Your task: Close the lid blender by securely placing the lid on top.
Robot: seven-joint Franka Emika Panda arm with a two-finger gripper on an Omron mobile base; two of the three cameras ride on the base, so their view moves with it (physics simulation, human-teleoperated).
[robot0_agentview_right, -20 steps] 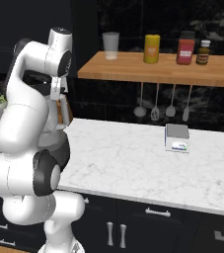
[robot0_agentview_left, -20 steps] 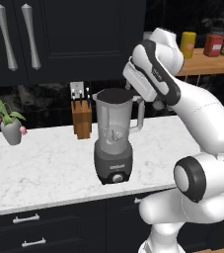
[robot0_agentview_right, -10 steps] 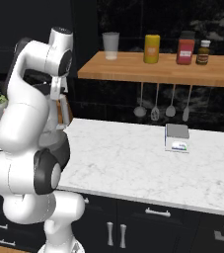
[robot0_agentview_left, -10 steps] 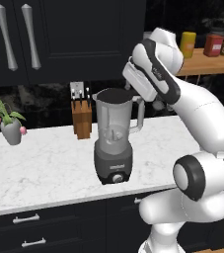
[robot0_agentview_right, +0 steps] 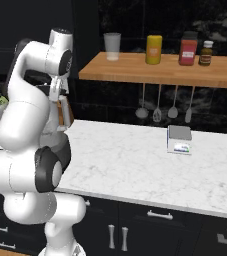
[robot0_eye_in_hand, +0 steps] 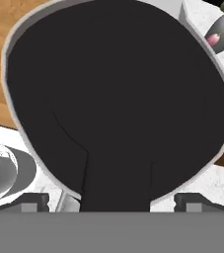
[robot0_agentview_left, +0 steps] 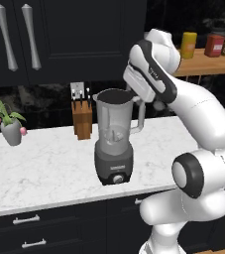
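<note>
With jaws spread wide, gripper (robot0_eye_in_hand: 111,200) hovering just above the lid (robot0_eye_in_hand: 118,99), grasping nothing; dark fingertips (robot0_eye_in_hand: 32,201) flanking the lid's tab. Lid seated flat across the mouth of the blender (robot0_agentview_left: 115,141). Blender upright on the white marble counter (robot0_agentview_left: 44,168), near a wooden knife block (robot0_agentview_left: 82,116), well apart from a potted plant (robot0_agentview_left: 7,124).

The blender (robot0_agentview_left: 114,144) stands upright on the white marble surface (robot0_agentview_left: 44,163): a translucent grey jar with a side handle, on a dark grey base with a small front knob. The lid (robot0_eye_in_hand: 113,94) (flat, round, matte black) sits level across the jar's mouth, its tab jutting from one edge.
</note>
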